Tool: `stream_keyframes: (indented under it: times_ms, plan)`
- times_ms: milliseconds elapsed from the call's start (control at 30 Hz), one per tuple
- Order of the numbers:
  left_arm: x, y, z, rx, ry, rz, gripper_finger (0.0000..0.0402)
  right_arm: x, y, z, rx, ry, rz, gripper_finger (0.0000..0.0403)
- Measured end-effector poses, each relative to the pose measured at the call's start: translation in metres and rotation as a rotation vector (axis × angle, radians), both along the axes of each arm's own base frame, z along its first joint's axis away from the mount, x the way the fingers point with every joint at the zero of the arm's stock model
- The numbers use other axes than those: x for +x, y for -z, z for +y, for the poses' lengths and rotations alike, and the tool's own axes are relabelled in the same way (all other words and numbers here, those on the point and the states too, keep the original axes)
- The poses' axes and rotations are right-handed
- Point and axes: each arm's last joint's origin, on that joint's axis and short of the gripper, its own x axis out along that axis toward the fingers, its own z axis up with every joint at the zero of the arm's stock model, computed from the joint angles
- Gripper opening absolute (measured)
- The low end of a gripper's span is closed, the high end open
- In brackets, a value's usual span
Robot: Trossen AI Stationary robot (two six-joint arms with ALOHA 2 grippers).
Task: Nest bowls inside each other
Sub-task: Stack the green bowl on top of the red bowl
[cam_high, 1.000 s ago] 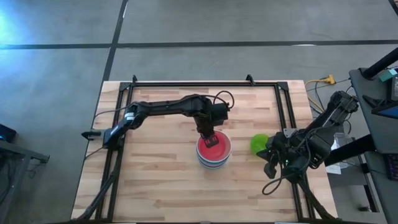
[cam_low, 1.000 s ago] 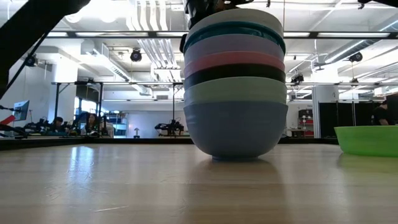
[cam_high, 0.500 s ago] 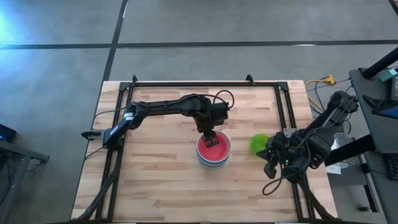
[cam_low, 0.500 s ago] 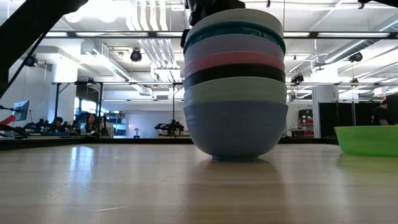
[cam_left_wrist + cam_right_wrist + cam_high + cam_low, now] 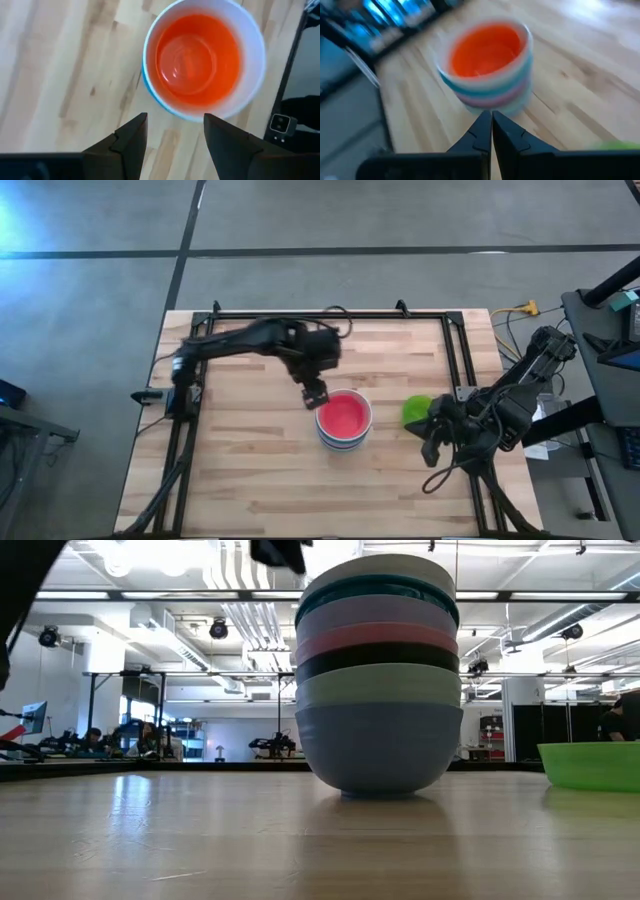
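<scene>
A stack of nested bowls [image 5: 344, 421] stands mid-table on its blue bottom bowl [image 5: 378, 745]. Above that show mint, black, pink, lavender, teal and white rims. A red bowl [image 5: 196, 59] sits innermost on top. A lime green bowl [image 5: 416, 410] rests alone on the table to the stack's right. My left gripper [image 5: 314, 392] hovers open just beyond the stack's far-left rim, above the wood, with nothing between its fingers [image 5: 131, 141]. My right gripper [image 5: 491, 128] is shut and empty; it waits near the lime green bowl and points toward the stack.
A black metal frame [image 5: 330, 313] runs along the table's far, left and right sides. Bare wood lies in front of and to the left of the stack. In the low view the room shows behind the table, with people far off.
My left gripper has opened and let go of the red bowl. It has then risen and drawn back toward the table's far-left, off the stack. The red bowl stays nested in the top of the stack, which has not moved.
</scene>
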Motion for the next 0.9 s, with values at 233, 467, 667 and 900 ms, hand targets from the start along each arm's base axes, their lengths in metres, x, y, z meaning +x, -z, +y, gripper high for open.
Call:
stream_keyframes:
  times_ms: [233, 467, 667, 900]
  plan:
    - [-0.053, -0.033, -0.012, 0.096, 0.027, -0.114, 0.0178, 0.031, -0.027, 0.007, 0.076, -0.072, -0.32, 0.0009]
    - [-0.089, -0.015, -0.015, 0.098, 0.051, -0.154, 0.0178, 0.066, -0.086, -0.021, 0.017, -0.356, -0.954, 0.0009]
    - [-0.127, 0.012, -0.018, 0.024, -0.01, -0.218, 0.0178, 0.057, -0.091, -0.08, -0.104, -0.235, -1.359, 0.0009]
    - [-0.17, 0.043, -0.029, -0.115, -0.106, -0.344, 0.0178, 0.019, -0.029, -0.133, -0.112, 0.119, -0.832, 0.0009]
